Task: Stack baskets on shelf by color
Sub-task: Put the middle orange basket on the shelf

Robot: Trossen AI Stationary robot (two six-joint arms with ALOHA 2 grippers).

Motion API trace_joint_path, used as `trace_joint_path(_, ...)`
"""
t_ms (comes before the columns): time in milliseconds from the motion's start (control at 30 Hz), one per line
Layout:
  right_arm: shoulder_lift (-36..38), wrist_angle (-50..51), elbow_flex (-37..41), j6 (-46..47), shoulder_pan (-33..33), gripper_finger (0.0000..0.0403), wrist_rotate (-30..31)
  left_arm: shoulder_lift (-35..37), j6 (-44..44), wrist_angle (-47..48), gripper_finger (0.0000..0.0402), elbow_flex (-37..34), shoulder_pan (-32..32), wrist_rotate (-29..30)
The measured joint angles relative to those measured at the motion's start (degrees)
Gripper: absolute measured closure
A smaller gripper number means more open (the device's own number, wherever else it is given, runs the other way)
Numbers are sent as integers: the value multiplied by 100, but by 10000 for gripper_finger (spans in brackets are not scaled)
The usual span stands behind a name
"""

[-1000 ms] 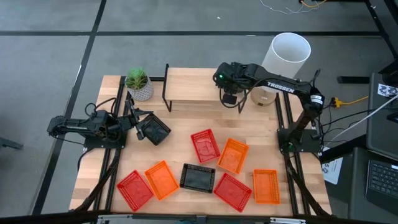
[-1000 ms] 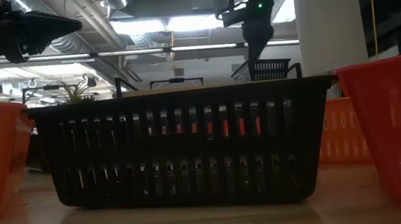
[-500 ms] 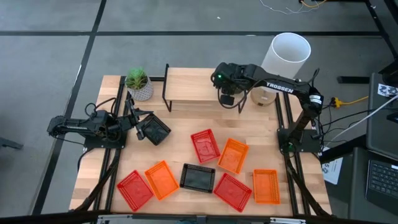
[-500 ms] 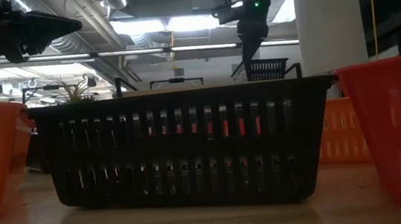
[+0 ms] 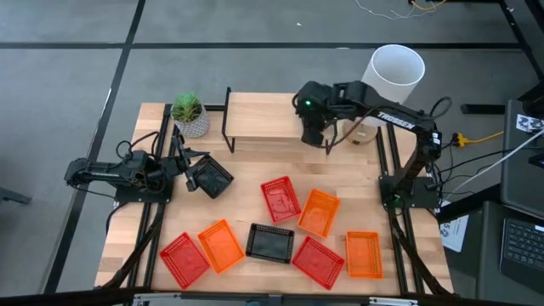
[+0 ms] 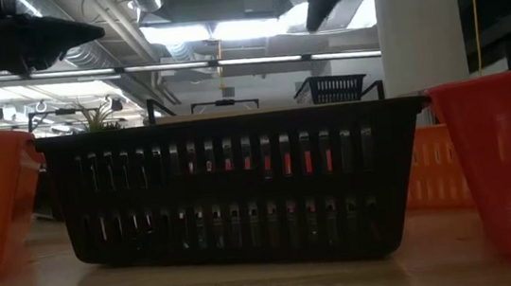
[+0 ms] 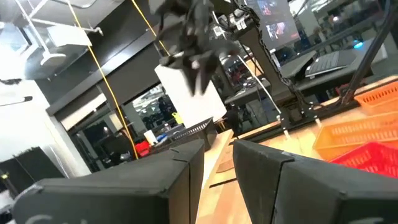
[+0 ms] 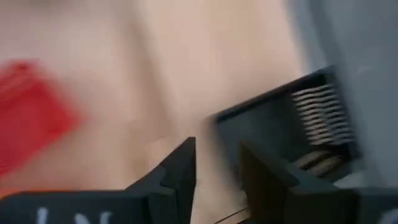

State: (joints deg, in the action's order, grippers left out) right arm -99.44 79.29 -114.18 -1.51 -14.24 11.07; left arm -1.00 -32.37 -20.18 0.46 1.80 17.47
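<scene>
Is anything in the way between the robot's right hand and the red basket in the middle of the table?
No, nothing visible. The right hand hangs over the right end of the shelf, and only bare table lies between it and that red basket.

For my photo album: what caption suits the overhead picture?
Right tool above the shelf; seven baskets, such as a black one, wait on the table.

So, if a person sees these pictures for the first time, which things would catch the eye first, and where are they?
Probably the bright baskets scattered over the front half of the table: three red, three orange and one black. Next, the right gripper above the right end of the shelf, where a black basket sits. The left gripper holds another black basket near the table's left edge.
</scene>
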Motion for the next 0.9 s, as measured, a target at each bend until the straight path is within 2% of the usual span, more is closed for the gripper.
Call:
trace_joint_path(100, 2, 601, -351, 443, 325, 286, -1070, -1, 310, -2, 321, -1, 0, -5)
trace_joint_path(200, 7, 983, -449, 727, 714, 286, -1563, 0, 536, 0, 321, -1, 0, -71)
trace_joint_path(433, -1, 1056, 28, 1199, 1815, 286, -1278, 1, 1170, 0, 321, -1, -2, -87)
trace_joint_path(567, -2, 1066, 625, 1523, 2394, 286, -1215, 1, 1440, 1, 321, 1, -2, -87)
trace_joint_path(733, -2, 1015, 1618, 2426, 2912, 286, -971, -1, 1776, 2, 321, 1, -2, -82)
trace_joint_path(800, 0, 1014, 2067, 2723, 3059, 286, -996, -1, 1928, 2, 321, -1, 0, -55)
trace_joint_path(900, -2, 773, 2727, 2861, 3248, 286, -1448, -1, 2186, 2, 321, -1, -2, -20)
